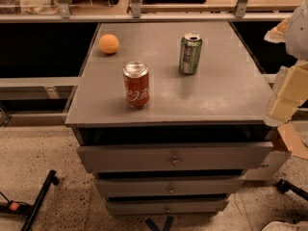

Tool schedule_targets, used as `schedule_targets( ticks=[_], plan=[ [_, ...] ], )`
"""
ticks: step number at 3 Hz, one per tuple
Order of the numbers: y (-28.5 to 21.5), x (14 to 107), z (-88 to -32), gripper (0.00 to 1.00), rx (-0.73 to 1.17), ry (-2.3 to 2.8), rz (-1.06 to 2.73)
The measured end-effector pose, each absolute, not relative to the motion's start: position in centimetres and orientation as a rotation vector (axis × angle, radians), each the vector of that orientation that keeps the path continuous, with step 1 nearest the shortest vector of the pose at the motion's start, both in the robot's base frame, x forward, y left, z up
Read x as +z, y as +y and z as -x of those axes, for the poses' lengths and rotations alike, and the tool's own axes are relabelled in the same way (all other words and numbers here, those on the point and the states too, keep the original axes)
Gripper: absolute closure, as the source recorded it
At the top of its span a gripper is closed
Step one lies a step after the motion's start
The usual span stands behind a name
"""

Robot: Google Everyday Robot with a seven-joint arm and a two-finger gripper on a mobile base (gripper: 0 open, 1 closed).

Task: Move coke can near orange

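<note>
Now, the coke can (pixel 136 84) stands upright near the front of the tabletop (pixel 226 93), the orange (pixel 109 44) well apart at its 11 o'clock and a green can (pixel 190 53) at its 2 o'clock. The claw (pixel 288 93) hangs off the tabletop's 3 o'clock edge, wide open. Smart play: sweep in clear of the green can and grip the coke can mid-body, keeping it upright.

Workshop-like room: grey drawer cabinet (pixel 173 160), speckled floor (pixel 43 148); claw (pixel 288 96) at right edge.
</note>
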State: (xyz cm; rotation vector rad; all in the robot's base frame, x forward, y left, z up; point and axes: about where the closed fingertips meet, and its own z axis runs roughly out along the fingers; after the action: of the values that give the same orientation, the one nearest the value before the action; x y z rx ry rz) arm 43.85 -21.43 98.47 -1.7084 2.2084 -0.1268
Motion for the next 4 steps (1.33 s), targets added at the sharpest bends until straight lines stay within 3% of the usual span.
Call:
schedule_targets(
  ticks=[2, 4],
  plan=[
    [-20.8, 98.8, -43.7, 0.0, -0.117, 2.181, 1.732],
    [-14.9, 100.5, -46.6, 0.0, -0.118, 2.049, 1.84]
  ],
)
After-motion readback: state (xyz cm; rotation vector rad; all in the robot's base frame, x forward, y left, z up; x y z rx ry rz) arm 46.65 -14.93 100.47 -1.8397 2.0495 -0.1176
